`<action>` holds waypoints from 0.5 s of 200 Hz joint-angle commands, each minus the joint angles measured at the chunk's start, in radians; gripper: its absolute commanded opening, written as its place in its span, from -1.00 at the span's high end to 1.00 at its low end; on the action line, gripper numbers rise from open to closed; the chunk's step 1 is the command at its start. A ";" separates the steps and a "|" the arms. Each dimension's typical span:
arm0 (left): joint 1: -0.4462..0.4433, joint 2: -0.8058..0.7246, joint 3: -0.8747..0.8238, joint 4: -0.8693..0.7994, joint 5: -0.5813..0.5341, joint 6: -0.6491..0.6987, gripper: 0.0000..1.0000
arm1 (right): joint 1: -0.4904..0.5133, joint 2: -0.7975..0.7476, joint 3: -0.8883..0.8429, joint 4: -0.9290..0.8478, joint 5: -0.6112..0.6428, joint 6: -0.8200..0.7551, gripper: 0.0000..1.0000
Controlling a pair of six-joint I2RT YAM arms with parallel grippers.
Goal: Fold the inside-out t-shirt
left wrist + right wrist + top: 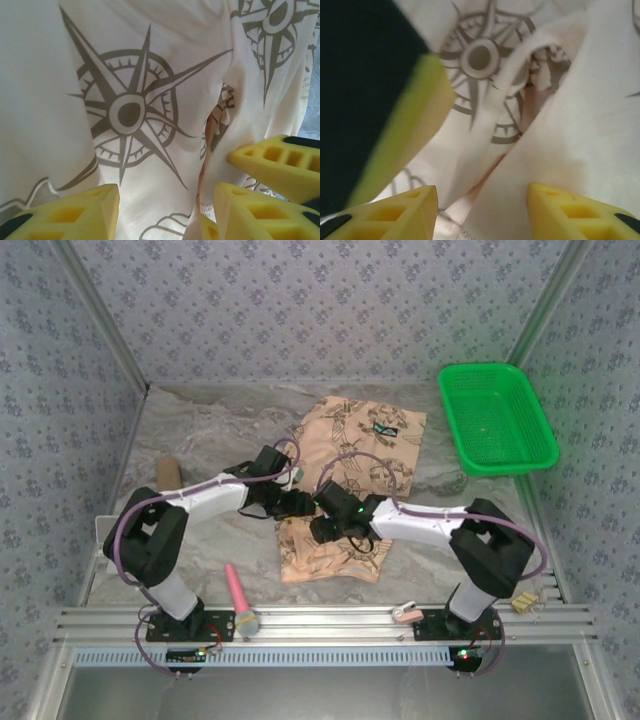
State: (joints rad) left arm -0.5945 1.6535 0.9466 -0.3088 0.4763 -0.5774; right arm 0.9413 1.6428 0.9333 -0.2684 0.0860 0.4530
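left gripper [167, 200] and right gripper [482, 200], jaws apart, close together over the inside-out t-shirt [350, 425]; green basket [497, 418] well aside

— From above, how much of the peach-tan, compass-printed cloth t-shirt [365, 435] is lost?
— Its middle lies hidden under the white-and-black left arm [205, 497] and right arm [420, 523]. Where their tips meet the cloth is too small to read.
— And the left wrist view?
— The left gripper's [166, 195] yellow ribbed plastic fingers [70, 215] are cut off at six o'clock. Another yellow finger [280, 167] is cropped at four o'clock.
— The right wrist view?
— A dark block with a yellow-green face [385, 110] at ten o'clock is badly blurred, probably the other arm's finger.
— The rail?
— A pale bit [404, 613] at five o'clock and a yellowish bit [524, 601] at four are too small to name.
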 commanded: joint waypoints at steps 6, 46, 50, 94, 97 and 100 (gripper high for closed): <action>-0.020 0.071 0.007 0.076 0.016 -0.007 -0.03 | -0.002 0.033 -0.018 0.032 0.087 0.060 0.36; -0.067 0.131 0.046 0.106 -0.024 0.003 0.09 | -0.004 -0.015 -0.046 0.020 0.128 0.085 0.94; -0.069 0.135 0.047 0.106 -0.034 0.006 0.15 | -0.005 -0.025 -0.052 0.020 0.129 0.088 0.96; -0.064 0.115 0.038 0.066 -0.089 0.057 0.91 | -0.041 -0.119 -0.106 -0.012 0.129 0.082 1.00; -0.064 0.107 0.033 0.066 -0.088 0.064 0.96 | -0.044 -0.125 -0.111 -0.015 0.133 0.079 1.00; -0.062 0.100 0.028 0.067 -0.089 0.069 1.00 | -0.049 -0.131 -0.115 -0.020 0.139 0.075 1.00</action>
State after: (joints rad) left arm -0.6632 1.7882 0.9737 -0.2283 0.4191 -0.5575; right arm 0.9180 1.5665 0.8513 -0.2462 0.1799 0.5209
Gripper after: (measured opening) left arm 0.066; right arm 0.053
